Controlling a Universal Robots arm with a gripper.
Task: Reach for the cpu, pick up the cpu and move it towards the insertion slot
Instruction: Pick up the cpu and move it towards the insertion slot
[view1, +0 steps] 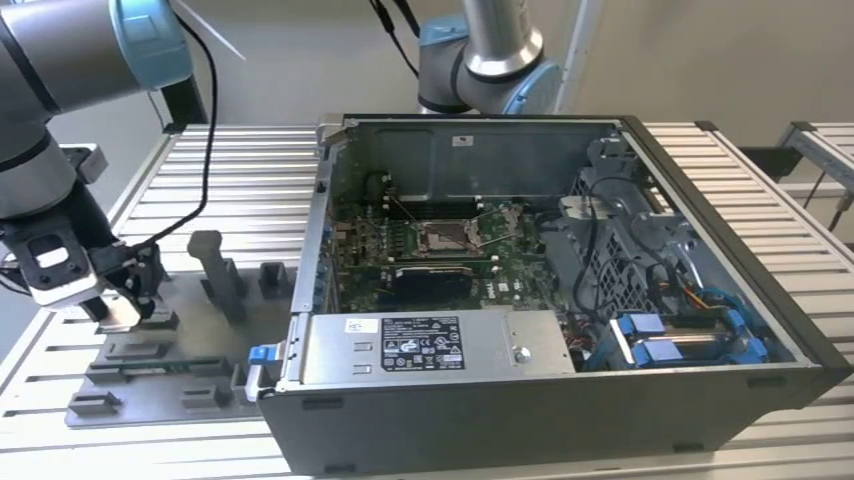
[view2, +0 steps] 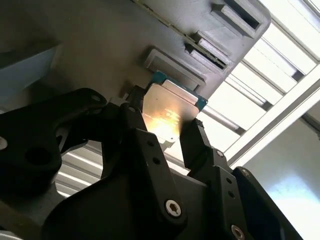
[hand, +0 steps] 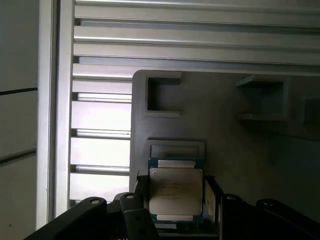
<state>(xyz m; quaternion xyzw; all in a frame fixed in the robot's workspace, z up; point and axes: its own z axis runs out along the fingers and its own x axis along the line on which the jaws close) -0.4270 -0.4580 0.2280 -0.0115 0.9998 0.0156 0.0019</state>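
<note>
The robot arm is over by the grey tray (view1: 187, 365) on the bench (view1: 240, 165), at the exterior view's left. Its tool (view1: 118, 312) points down at the tray.

In both wrist views the cpu (hand: 176, 192) sits right between the two black fingers (view2: 192, 145). The fingers press against two of its sides, so the tool looks to be pinching the cpu by its edges. The chip is just above the tray, close to a little pocket in it. I think it is hardly lifted at all.

The insertion slot (view1: 445, 236) is well apart from here. It is down inside the open computer box (view1: 534, 425), in the middle of the green board.

What could go wrong? I think the grip is the big worry. The fingers only hold thin edges, so a quick jerk could make the chip slip out and fall. It could also tip a bit in the grip. The tall grey post (view1: 214, 275) on the tray and the wall of the box stand between the chip and the slot. A low path could knock the chip against them.
</note>
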